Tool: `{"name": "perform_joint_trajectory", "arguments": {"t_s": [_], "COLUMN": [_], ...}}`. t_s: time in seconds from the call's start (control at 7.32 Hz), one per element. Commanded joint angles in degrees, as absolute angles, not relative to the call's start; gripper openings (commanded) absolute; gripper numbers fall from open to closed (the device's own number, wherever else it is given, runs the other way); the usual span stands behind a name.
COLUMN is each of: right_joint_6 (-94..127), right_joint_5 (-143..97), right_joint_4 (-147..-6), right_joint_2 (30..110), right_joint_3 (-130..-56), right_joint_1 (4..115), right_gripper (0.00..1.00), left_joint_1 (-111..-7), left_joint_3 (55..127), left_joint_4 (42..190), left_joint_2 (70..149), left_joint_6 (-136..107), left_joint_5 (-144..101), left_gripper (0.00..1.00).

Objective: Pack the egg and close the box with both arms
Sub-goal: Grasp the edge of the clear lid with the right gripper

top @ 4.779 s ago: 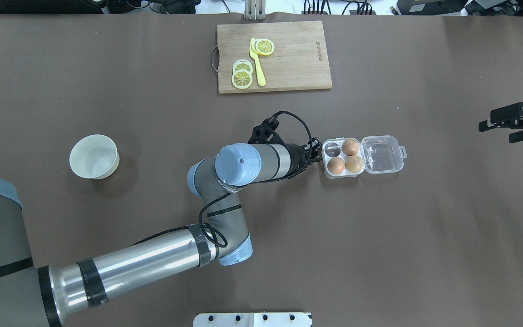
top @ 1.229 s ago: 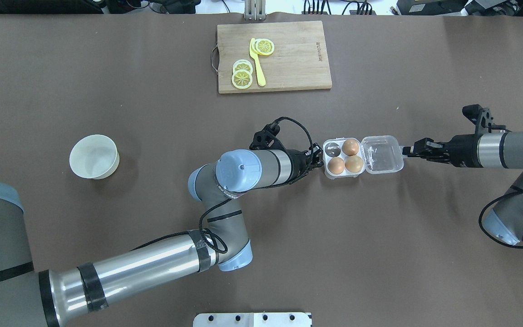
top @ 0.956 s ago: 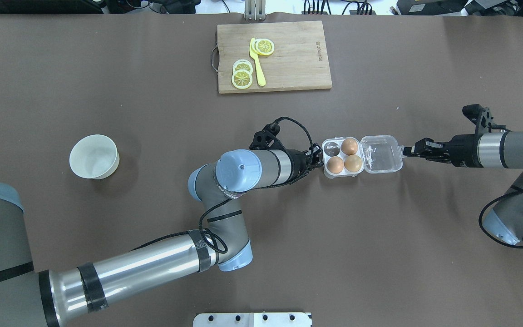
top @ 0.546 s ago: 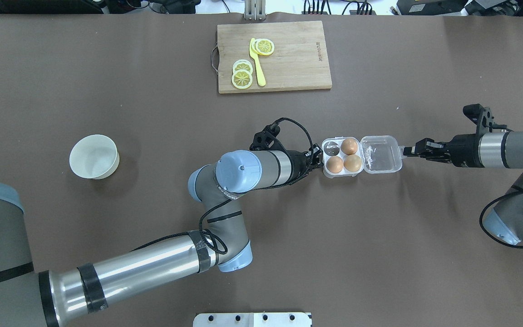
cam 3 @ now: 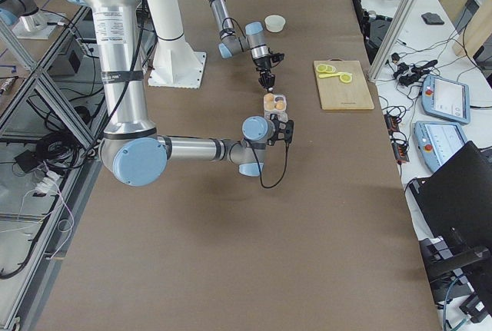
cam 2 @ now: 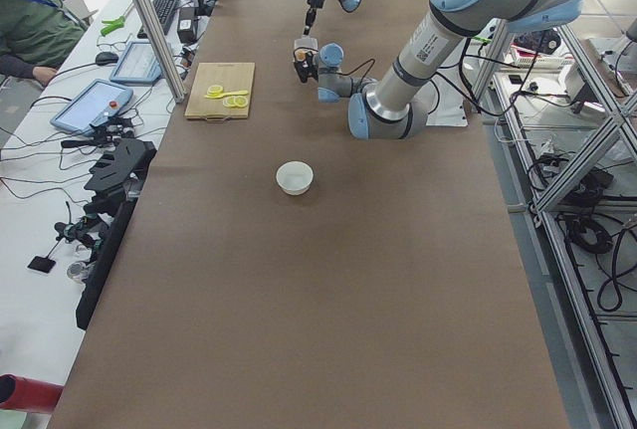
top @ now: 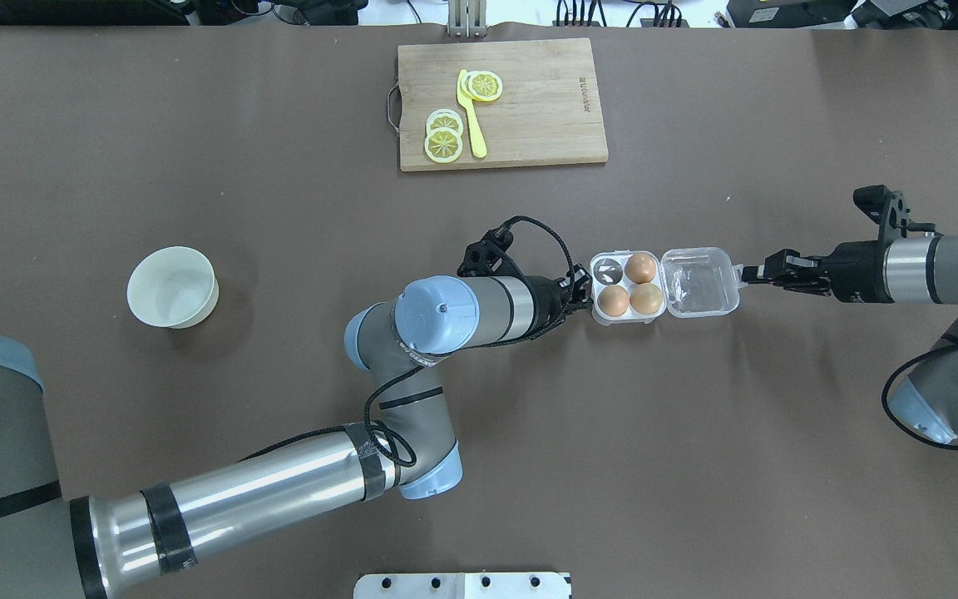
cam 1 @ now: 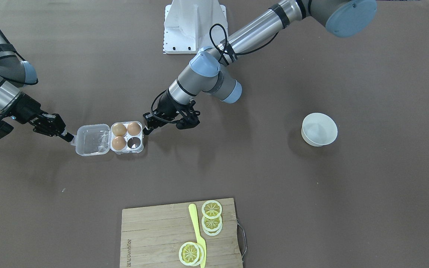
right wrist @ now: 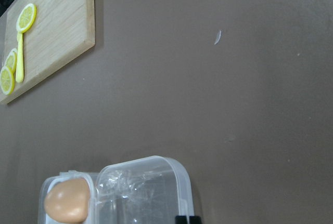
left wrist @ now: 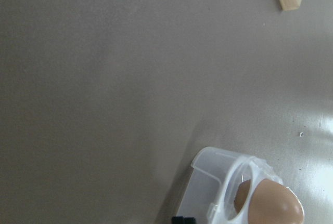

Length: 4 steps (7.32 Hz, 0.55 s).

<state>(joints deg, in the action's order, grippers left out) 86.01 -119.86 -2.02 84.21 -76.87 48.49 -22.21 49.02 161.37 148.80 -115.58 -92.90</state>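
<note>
The clear box [top: 622, 286] lies open at mid-table, its lid [top: 699, 283] flat to the right. It also shows in the front view [cam 1: 127, 137]. The pale tan egg [top: 614, 300] sits in the near-left cup. Two darker eggs fill the right cups, and the far-left cup [top: 609, 269] holds no egg. My left gripper [top: 585, 291] looks shut, its tips against the box's left wall. My right gripper [top: 747, 273] is shut on the lid's closing tab at the lid's right edge. Each wrist view shows two black fingertips beside the box.
A white bowl [top: 173, 287] stands far left. A wooden cutting board [top: 529, 108] with lemon slices and a yellow knife lies at the back. The white pedestal base [cam 1: 194, 22] is at the near edge.
The right arm came in from the right edge and closed at the lid's tab. The box barely moved. In the last half second the right wrist rose a little; the left arm stayed put.
</note>
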Motion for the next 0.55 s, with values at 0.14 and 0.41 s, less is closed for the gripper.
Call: {"name": "perform_joint_trajectory", "arguments": {"t_s": [0.14,0.41], "right_joint_6": [86.4,86.7], "right_joint_5": [-121.8,-121.8], "right_joint_4": [-2.6,-2.9], "right_joint_2": [84.1,83.8], "right_joint_3": [-78.6,-79.1], "right_joint_1": [50.1,50.2], "right_gripper": [0.00,0.00], "left_joint_1": [-22.0,-22.0], "left_joint_3": [49.2,49.3], "left_joint_4": [161.4,161.4], "left_joint_2": [148.9,148.9], "left_joint_6": [-115.6,-115.6], "left_joint_5": [-92.9,-92.9], "left_gripper": [0.00,0.00]}}
